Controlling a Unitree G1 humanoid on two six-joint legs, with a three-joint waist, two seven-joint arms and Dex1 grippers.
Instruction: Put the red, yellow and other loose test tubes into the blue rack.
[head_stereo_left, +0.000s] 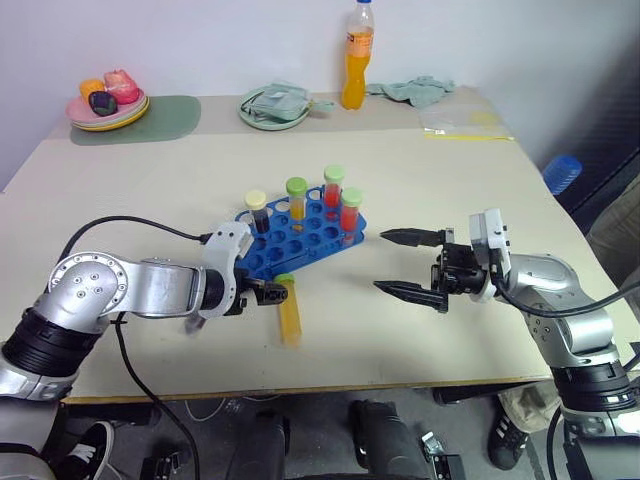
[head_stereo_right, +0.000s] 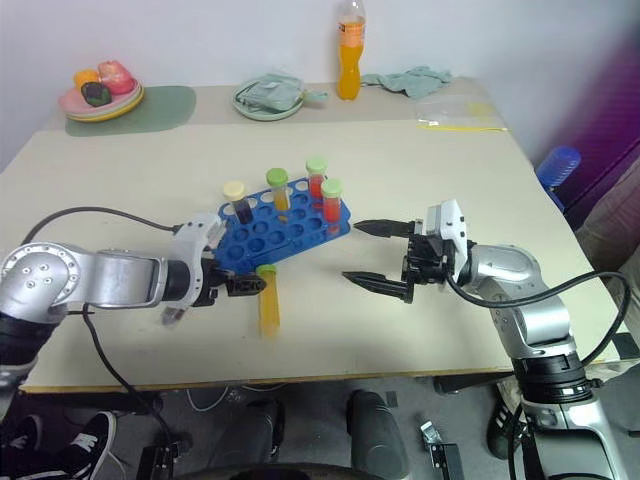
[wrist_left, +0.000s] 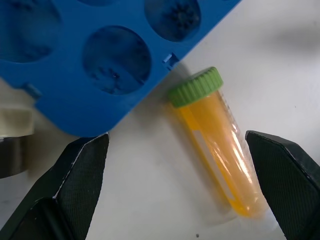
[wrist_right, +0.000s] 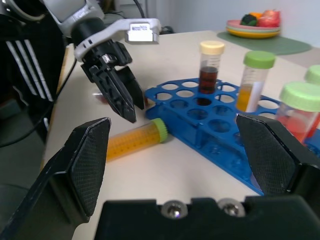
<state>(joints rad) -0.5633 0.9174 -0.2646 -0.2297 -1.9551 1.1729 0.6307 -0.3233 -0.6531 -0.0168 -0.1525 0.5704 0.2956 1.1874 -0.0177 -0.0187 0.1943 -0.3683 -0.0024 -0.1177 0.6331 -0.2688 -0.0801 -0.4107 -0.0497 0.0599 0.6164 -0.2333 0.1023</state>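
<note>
While the blue rack (head_stereo_left: 300, 232) occupies the middle of the table (head_stereo_left: 150, 190), bare surface extends on all sides of it, widest toward the right edge and the far edge. Along the far edge stand a plate of toy food (head_stereo_left: 107, 108), a second plate with cloth (head_stereo_left: 274, 106), an orange bottle (head_stereo_left: 358, 56) and a crumpled rag (head_stereo_left: 414, 90), all well apart from the rack.

One loose tube (head_stereo_left: 289, 310) lies flat just beside the rack's near corner (green cap toward the rack, orange-yellow liquid inside). Four capped tubes stand upright in the rack: one dark with a pale yellow cap, one yellow and two red with green caps.

The left gripper (head_stereo_left: 272, 292) points at the loose tube, jaws wide, straddling it without contact. The right gripper (head_stereo_left: 412, 265) hovers to the right of the rack, jaws wide and empty.
</note>
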